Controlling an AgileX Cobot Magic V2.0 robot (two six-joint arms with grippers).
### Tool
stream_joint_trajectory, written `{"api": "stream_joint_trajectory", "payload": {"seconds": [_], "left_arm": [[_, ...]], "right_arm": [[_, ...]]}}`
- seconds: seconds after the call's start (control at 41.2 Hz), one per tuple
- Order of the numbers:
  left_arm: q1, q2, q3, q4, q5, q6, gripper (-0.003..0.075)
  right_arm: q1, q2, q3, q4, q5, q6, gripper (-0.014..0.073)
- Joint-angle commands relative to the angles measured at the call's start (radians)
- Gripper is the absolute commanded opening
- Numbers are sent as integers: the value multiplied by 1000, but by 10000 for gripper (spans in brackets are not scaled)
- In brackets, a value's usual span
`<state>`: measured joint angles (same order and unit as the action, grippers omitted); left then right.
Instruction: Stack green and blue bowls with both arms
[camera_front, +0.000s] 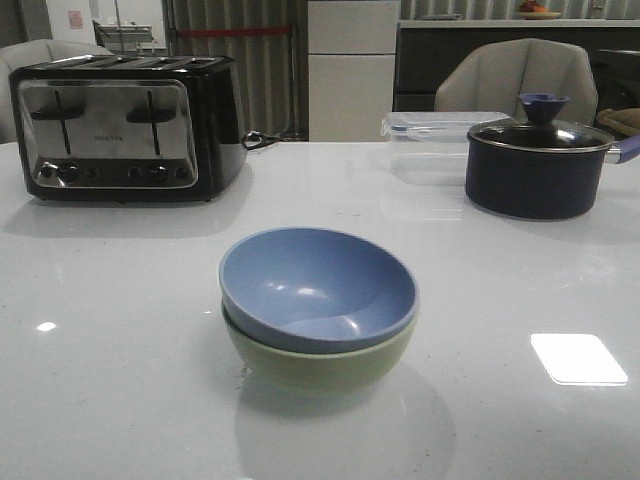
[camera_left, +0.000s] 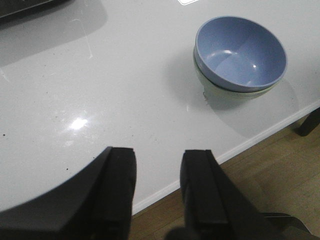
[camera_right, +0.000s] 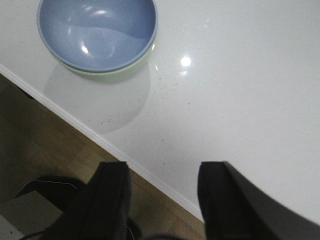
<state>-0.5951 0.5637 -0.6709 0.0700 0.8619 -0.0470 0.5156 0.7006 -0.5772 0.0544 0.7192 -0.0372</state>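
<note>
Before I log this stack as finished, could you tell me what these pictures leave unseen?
- Green bowl: its inside is covered by the blue bowl in every view.
- Pot: handle cut by the front view's right edge.
- Clear container: partly behind the pot; contents indistinct.
- Toaster: label too small to read.

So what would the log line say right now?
stack: dusty blue bowl nested in pale green bowl | left gripper: open, empty | right gripper: open, empty

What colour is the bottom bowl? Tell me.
Pale sage green; the green bowl sits under the blue bowl. The front view shows it best.
</note>
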Motion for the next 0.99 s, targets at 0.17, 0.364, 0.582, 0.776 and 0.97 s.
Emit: {"api": "stream_joint_trajectory", "payload": {"seconds": [0.17,0.364,0.582,0.776,0.97], "left_arm": [[-3,4,-26,7,-56,-15,256],[-3,4,-26,7,-56,-15,115],[-3,4,-26,3,-58,-15,92],[-3,4,-26,3,-58,-15,92],[-3,4,-26,3,-58,-15,92]], "right_arm": [[-1,-3,-26,-14,-64,12,381],[-1,-3,-26,-14,-63,12,158],[-1,-3,-26,-14,-63,12,53],[-1,-3,-26,-14,-58,12,53],[-1,-3,-26,-14,-58,12,53]]}}
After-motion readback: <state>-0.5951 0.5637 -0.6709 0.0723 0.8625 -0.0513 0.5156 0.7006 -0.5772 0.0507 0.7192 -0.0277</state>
